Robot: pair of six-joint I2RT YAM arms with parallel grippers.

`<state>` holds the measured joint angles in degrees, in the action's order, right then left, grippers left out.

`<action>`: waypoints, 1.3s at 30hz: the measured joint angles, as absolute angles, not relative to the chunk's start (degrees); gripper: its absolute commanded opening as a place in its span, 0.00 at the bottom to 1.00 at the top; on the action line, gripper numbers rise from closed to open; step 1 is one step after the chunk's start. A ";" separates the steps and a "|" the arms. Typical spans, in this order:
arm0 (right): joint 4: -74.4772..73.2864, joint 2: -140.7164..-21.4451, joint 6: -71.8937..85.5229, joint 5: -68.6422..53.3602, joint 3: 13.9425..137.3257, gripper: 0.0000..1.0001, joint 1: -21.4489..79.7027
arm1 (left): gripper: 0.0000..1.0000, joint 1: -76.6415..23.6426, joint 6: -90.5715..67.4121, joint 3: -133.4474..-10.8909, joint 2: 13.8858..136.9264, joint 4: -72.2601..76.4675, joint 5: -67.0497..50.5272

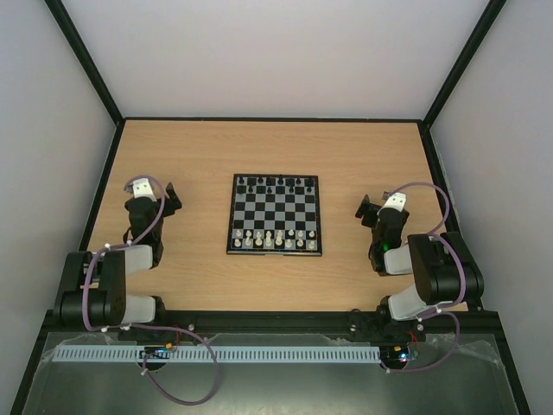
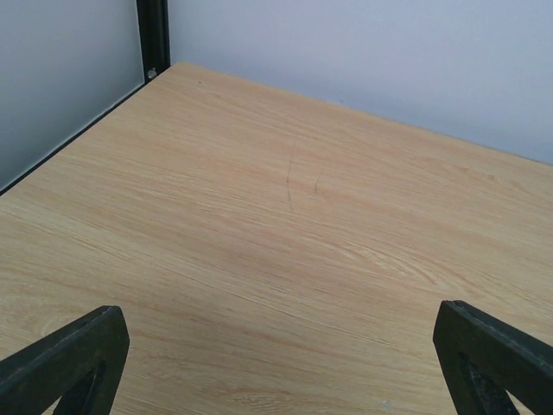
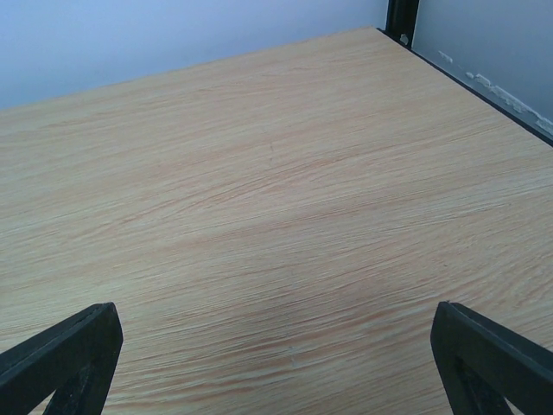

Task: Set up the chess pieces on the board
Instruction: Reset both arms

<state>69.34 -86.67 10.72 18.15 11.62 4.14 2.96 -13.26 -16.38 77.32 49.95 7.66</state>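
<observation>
The checkered board (image 1: 275,204) lies in the middle of the wooden table in the top view. Several cream-white chess pieces (image 1: 275,237) stand in its two near rows; tiny black pieces (image 1: 276,182) stand along its far row. My left gripper (image 1: 170,194) rests to the left of the board, open and empty; its fingers (image 2: 73,359) stand wide apart over bare wood. My right gripper (image 1: 365,207) rests to the right of the board, open and empty, its fingers (image 3: 492,359) wide apart. Neither wrist view shows the board or pieces.
Black frame posts (image 2: 154,39) and grey walls close the table at the back and sides. A black rail and a white cable strip (image 1: 225,354) run along the near edge behind the arm bases.
</observation>
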 measured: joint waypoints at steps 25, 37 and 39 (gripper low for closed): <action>69.34 -86.67 10.61 17.98 11.64 0.99 4.14 | 1.00 2.63 -11.79 -11.38 79.96 62.65 12.01; 69.34 -86.67 10.55 17.96 11.73 0.98 4.14 | 1.00 0.64 -4.86 -14.52 86.91 64.36 4.82; 69.34 -86.67 10.52 17.98 11.73 0.98 4.14 | 1.00 0.64 -4.45 -14.87 86.98 64.36 4.38</action>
